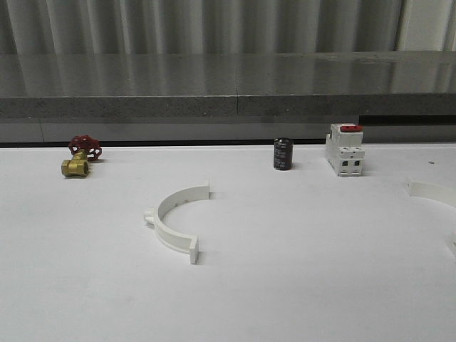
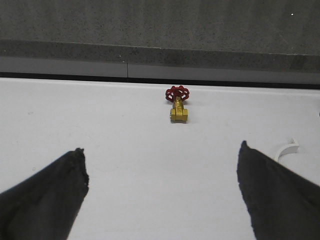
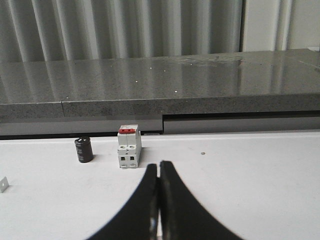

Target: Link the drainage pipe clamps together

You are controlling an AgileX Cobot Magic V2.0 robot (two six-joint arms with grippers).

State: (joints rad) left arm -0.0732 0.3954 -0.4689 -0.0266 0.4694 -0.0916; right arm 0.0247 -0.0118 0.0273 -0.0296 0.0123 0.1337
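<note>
- Clamps: one half (image 1: 177, 220) sits mid-table, the other (image 1: 432, 193) way off at the right edge.
- My left gripper (image 2: 160, 155) is spread wide, holding nothing.
- My right gripper (image 3: 159, 172) is pinched together, empty.

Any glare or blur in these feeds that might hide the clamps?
Front view: soft, white clamp half faint against the table, second half cropped at the edge. Left wrist view: open left pincer fingers blurred. Right wrist view: glare streaks on the grey ledge.

Open table (image 1: 299, 285) around the near half-ring (image 1: 176, 221); valve (image 1: 80, 157), capacitor (image 1: 283, 154), breaker (image 1: 345, 150) well behind.
</note>
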